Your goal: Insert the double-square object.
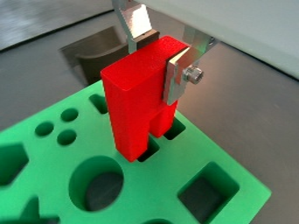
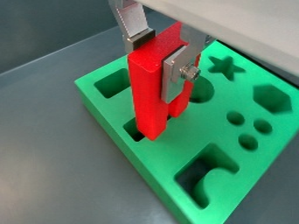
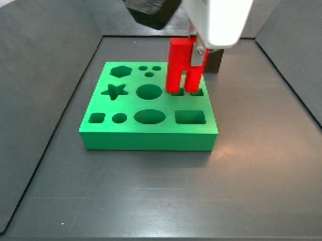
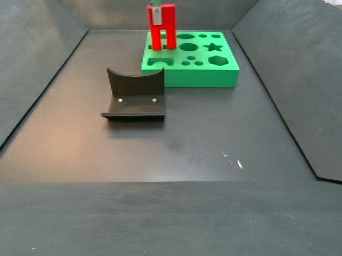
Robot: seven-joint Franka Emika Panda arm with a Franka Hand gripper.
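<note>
The double-square object [image 1: 135,101] is bright red and stands upright on the green block [image 1: 176,157]. Its two legs reach down just beside the pair of square holes at the block's edge. It shows in both wrist views [image 2: 152,87] and both side views [image 3: 185,66] [image 4: 160,28]. My gripper [image 1: 158,61] is right above the block, with its silver fingers on opposite sides of the piece's upper part, shut on it. The gripper also shows in a wrist view [image 2: 160,57] and a side view [image 3: 195,42].
The green block [image 3: 145,139] [image 4: 201,75] has star, hexagon, round, square and curved holes. A dark grey curved block [image 4: 134,97] stands on the dark floor apart from it, also seen in a wrist view [image 1: 93,57]. Dark walls ring the floor.
</note>
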